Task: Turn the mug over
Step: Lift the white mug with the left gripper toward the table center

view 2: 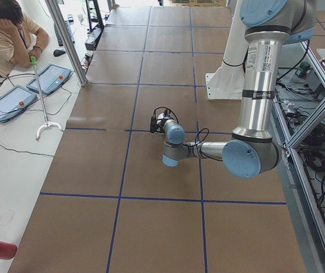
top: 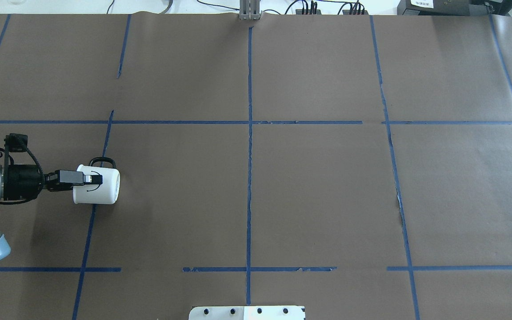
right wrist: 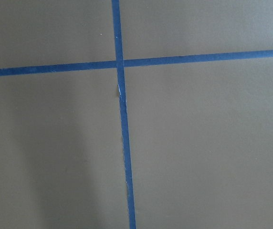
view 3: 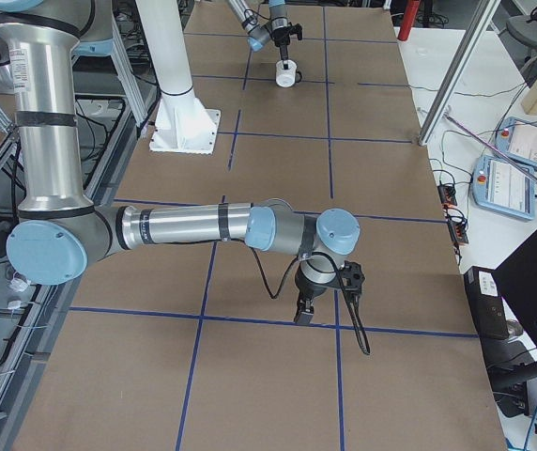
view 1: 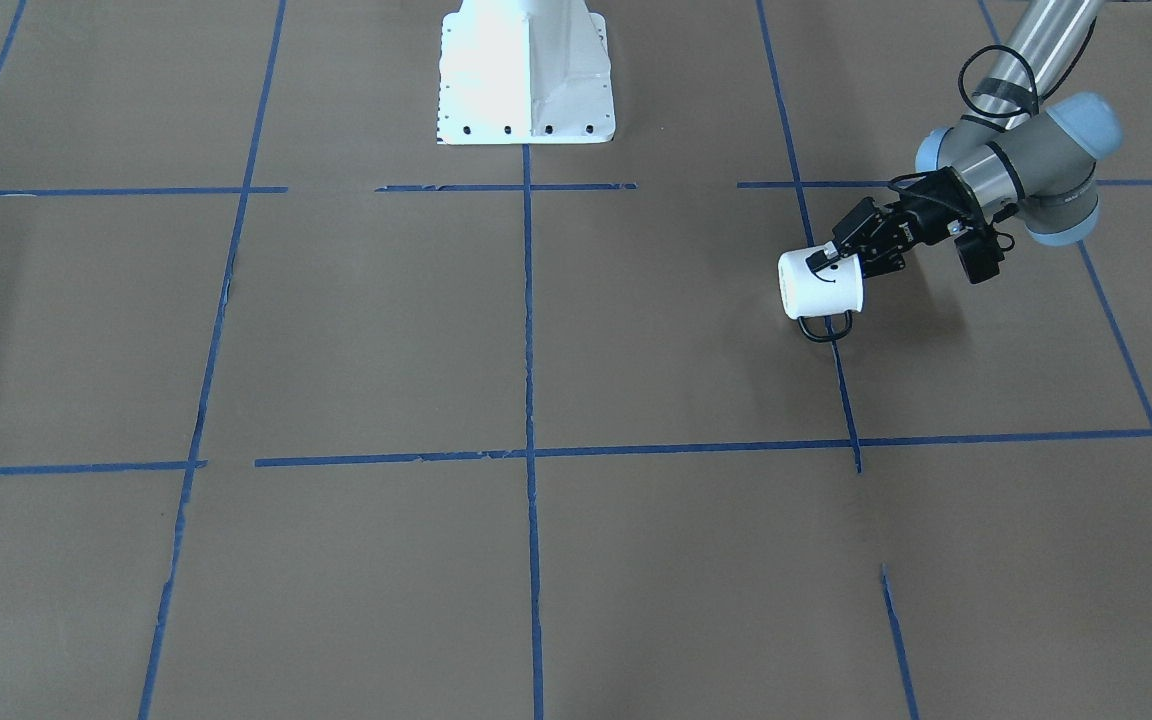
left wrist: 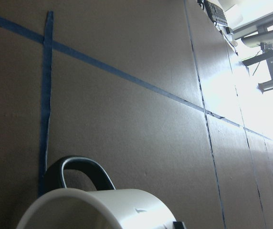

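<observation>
Brown paper (top: 309, 191) covers the whole table, ruled into big squares by blue tape (top: 249, 178). At the far left of the overhead view, the left gripper (top: 92, 179) reaches in slanting downward and is clamped on the mug (top: 105, 192). One finger lies along the top of the white wall and the other is hidden beneath or inside it. The mug is turned on its side across a tape line, the smiley face (top: 90, 188) upward and the black handle (top: 102, 160) pointing away from the robot. From these angles it is hard to say which end is the mouth, or whether the mug rests on the paper or hangs just above it. In the front view the handle looks very close to the surface.

Further right, the right gripper (view 3: 304, 312) shows only in the side view, hanging over a tape crossing well apart from the mug. I cannot tell whether its fingers are open or closed.

The flip looks about half done, and the rest carries some risk. A pinch on one smooth, curved wall is a thin hold, so the mug could swivel or slip between the fingers as the wrist rolls. The low handle could catch the paper and lever the mug loose. If it is let go before it sits flat, it would likely tip or roll away.
</observation>
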Controlling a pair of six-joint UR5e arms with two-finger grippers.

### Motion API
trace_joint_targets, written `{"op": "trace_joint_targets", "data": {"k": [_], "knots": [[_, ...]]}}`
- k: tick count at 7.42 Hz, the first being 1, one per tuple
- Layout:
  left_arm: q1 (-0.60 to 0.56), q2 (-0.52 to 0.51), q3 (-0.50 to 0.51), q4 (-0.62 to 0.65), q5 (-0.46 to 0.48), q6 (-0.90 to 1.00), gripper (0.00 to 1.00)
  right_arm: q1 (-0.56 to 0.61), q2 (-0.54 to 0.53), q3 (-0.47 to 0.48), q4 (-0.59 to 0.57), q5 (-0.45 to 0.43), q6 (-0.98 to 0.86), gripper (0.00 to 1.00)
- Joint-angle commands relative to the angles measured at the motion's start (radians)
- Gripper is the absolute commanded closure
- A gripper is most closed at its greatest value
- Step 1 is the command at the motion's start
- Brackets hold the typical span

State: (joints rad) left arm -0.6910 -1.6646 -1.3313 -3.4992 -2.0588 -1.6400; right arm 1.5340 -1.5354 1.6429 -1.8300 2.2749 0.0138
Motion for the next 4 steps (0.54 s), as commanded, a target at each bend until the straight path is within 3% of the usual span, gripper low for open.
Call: {"op": "trace_joint_targets", "data": {"k": [1,3,4], "knots": [[-0.021,-0.148,-0.011,-0.021,-0.026,-0.194,1.0,0.0,0.0,0.0,0.0,0.0,0.0,0.0],[-0.044,-0.224,-0.011,0.014,-0.024,-0.218,1.0,0.0,0.0,0.0,0.0,0.0,0.0,0.0],[-0.048,-0.256,-0.029,0.113,-0.023,-0.215,1.0,0.0,0.0,0.0,0.0,0.0,0.0,0.0]]}}
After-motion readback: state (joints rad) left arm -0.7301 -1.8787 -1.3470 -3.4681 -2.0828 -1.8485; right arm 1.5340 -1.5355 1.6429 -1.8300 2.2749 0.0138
